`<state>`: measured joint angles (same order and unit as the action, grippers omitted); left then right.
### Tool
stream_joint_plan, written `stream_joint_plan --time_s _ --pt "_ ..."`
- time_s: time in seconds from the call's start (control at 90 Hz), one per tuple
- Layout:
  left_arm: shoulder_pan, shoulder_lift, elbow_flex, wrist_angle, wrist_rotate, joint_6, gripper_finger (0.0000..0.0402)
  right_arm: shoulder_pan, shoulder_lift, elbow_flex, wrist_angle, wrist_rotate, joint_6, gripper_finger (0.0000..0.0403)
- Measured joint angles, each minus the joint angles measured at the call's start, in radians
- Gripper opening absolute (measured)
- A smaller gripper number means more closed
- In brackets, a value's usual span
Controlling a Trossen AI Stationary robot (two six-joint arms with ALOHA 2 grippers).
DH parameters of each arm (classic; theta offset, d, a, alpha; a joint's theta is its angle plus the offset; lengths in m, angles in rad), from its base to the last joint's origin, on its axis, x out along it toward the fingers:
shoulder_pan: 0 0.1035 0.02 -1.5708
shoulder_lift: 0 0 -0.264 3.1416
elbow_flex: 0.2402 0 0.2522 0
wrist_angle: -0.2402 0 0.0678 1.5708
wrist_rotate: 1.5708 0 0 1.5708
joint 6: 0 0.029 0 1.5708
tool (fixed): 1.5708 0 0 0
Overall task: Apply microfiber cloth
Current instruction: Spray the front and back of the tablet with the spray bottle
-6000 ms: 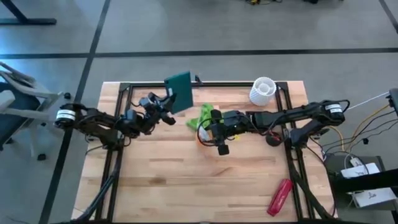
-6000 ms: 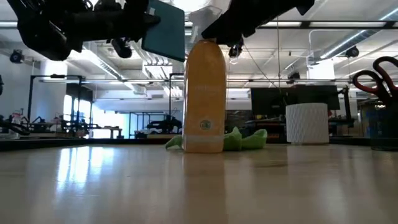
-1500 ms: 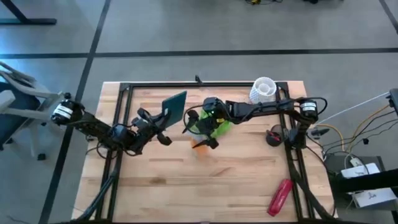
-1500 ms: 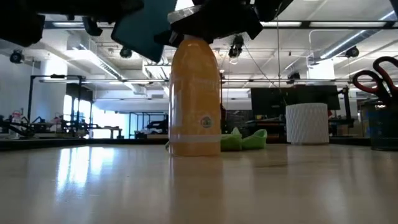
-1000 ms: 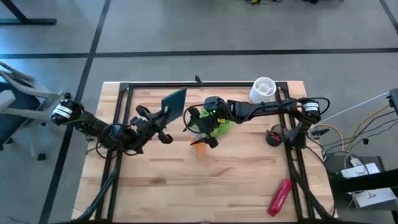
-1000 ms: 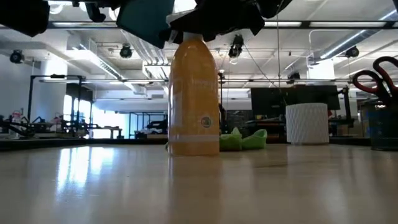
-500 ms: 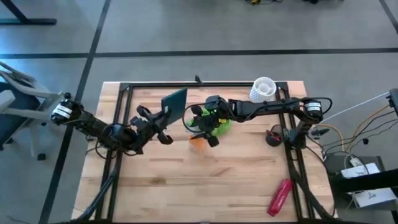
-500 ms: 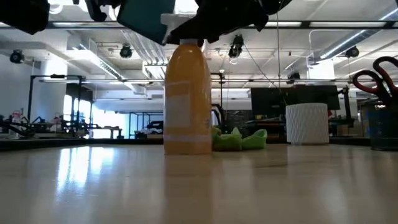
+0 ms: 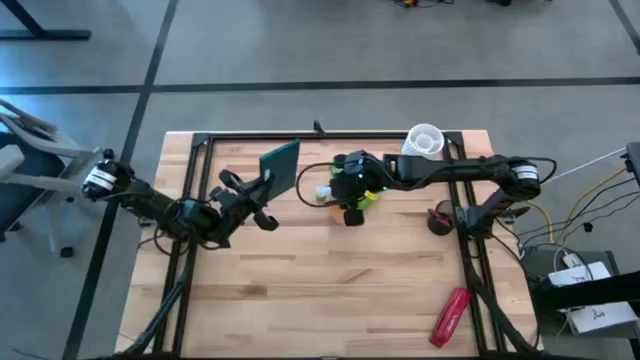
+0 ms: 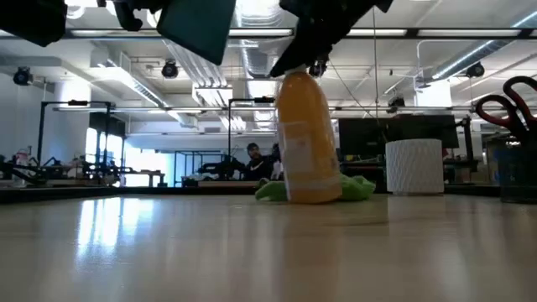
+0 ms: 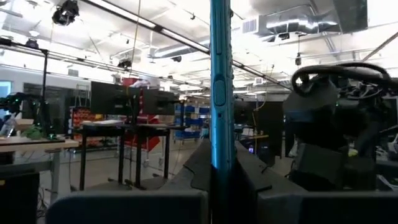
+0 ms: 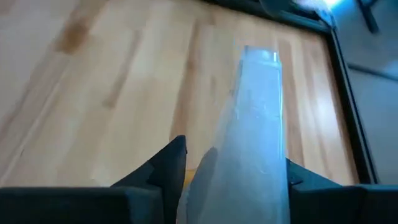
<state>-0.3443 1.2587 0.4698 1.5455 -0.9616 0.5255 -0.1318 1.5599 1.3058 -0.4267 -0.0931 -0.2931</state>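
Note:
The lime-green microfiber cloth (image 10: 357,189) lies bunched on the table; in the high view it (image 9: 369,196) shows just beside my right gripper (image 9: 348,196). That gripper is shut on the top of the orange spray bottle (image 10: 309,147), which stands in front of the cloth. My left gripper (image 9: 262,187) is shut on the dark teal flat device (image 9: 282,165), held up in the air at the far left-centre. The device also shows edge-on in the left wrist view (image 11: 219,74). My left gripper pinches the device's lower edge (image 11: 219,165) between its two fingers, lifted clear of the table. The device stands up from the fingers, edge toward the camera. My right gripper pinches the bottle's pale spray head (image 12: 258,124) between its two fingers (image 12: 165,168), coming from above. The bottle hangs below, slightly tilted; I cannot tell whether its base (image 10: 312,198) touches the table.
A white ribbed cup (image 9: 423,143) stands at the far right. Beside the right arm sits a dark holder (image 9: 440,220) with red-handled scissors (image 10: 508,105). A red object (image 9: 450,315) lies near the front right corner. The near half of the wooden table (image 9: 300,300) has open room.
My right gripper has moved toward the table's right and far edges with the spray bottle. The bottle now sits farther back, slightly tilted, right in front of the cloth.

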Motion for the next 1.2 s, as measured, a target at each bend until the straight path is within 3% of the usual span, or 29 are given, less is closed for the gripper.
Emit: stream_joint_plan --time_s 0.3,0.544,0.8,0.956,1.2 --pt "0.000 0.000 0.000 0.000 -0.008 0.001 0.0008 0.019 -0.170 -0.056 -0.085 0.071 0.200 0.0110" --pt "0.000 0.000 0.000 -0.001 -0.024 0.008 0.0008 0.058 -0.382 -0.254 -0.090 0.401 0.440 0.0113" --pt "0.000 0.000 0.000 -0.083 -0.037 -0.056 0.0008 0.102 -0.590 -0.437 -0.112 0.603 0.783 0.0115" --pt "0.000 0.000 -0.001 -0.181 -0.071 -0.120 0.0008 0.108 -0.639 -0.482 -0.150 0.682 0.826 0.0152" --pt "0.000 -0.002 -0.001 -0.202 -0.074 -0.131 0.0008 0.108 -0.615 -0.492 -0.167 0.671 0.781 0.0166"
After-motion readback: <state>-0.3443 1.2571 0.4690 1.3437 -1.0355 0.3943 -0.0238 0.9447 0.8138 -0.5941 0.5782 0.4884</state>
